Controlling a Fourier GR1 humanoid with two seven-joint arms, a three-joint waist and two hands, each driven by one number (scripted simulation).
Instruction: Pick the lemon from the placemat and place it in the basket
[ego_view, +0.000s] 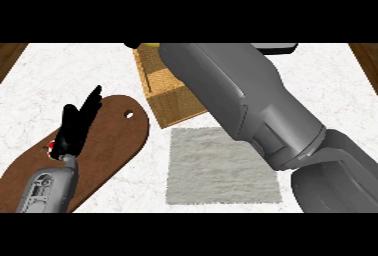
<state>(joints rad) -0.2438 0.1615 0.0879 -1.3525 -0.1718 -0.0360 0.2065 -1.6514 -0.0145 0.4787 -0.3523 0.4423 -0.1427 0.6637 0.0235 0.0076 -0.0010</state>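
Observation:
My right forearm (244, 100) reaches across the counter to the upper edge of the view, over the wooden basket (171, 102). Only a black fingertip of my right hand (131, 45) shows there, curled beside a sliver of the yellow lemon (150, 44) above the basket's far side. The arm hides the rest of the hand and the lemon. Nothing lies on the grey-white placemat (221, 170) in front of the basket. My left hand (74, 127) rests at the left with its fingers straight and pointing up.
A brown cutting board (111, 140) with a hole near its tip lies under the left hand. Something small and red (50, 146) peeks out beside that hand. A dark object (278, 48) shows at the top behind the right arm.

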